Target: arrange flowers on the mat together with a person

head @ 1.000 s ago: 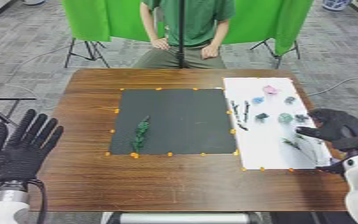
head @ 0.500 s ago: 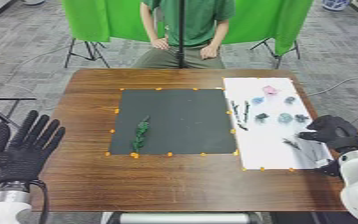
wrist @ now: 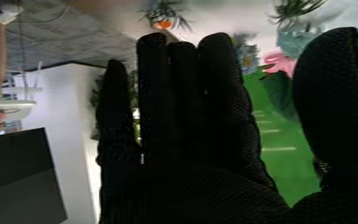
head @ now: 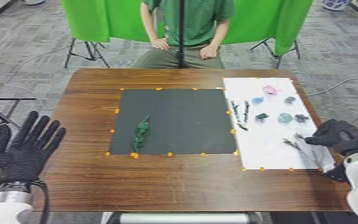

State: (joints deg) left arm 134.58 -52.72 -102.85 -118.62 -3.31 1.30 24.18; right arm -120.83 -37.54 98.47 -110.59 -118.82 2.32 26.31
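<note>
With 12 at the far edge, the counter [head: 184, 187] carries a dark mat [head: 189, 120] just off centre towards 11 o'clock, and a white sheet [head: 262, 135] at 2 to 3 o'clock, just beside it. The left robot hand [head: 17, 162] is at 9 o'clock, beyond the counter's edge, wide, with its fingers straight. The right robot hand [head: 338, 137] is at 3 o'clock, at the sheet's edge; in the right wrist view the right robot hand [wrist: 193, 185] is wide too, fingers straight, thumb apart, gripping nothing. A green sprig [head: 142, 134] lies on the mat, at 8 o'clock from its centre, lengthwise between the near and far edges. On the sheet, a thin stem [head: 295, 145] lies at 5 o'clock, near the right robot hand, and two dark twigs [head: 245, 112] lie at 10. A pink flower [head: 270, 90] is at 12 on the sheet, a blue flower [head: 258, 100] at 11 and a dark bloom [head: 289, 100] at 1. A pale bloom [head: 285, 118] is near the sheet's middle. Small orange tabs [head: 169, 154] dot the mat's edges.
</note>
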